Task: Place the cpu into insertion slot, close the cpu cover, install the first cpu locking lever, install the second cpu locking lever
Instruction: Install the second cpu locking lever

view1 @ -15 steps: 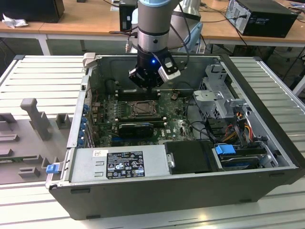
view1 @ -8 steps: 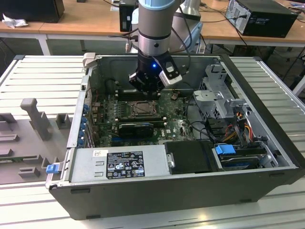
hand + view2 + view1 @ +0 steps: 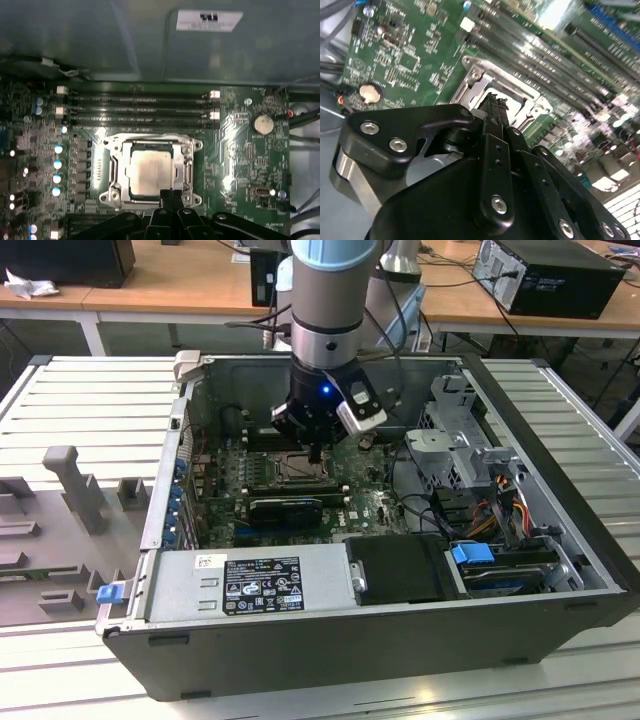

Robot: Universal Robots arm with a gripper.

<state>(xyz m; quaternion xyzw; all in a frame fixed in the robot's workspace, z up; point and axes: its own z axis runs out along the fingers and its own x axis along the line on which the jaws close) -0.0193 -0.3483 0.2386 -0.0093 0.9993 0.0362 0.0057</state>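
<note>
Inside the open computer case point(image 3: 560, 570), one gripper point(image 3: 170, 196) hung with its fingers pressed together, holding nothing, its tips at the edge of the one cpu cover point(image 3: 116, 172). That cover lay flat around the single cpu point(image 3: 150, 170), seated in its insertion slot point(image 3: 186, 171). Four memory slots point(image 3: 140, 102) ran beside it.

Silver-grey arm point(image 3: 322, 300), pale blue joint cap, black gripper point(image 3: 315, 453), silver screws.

Silver-beige cpu point(image 3: 150, 170), green circuit board point(image 3: 240, 145)
</note>
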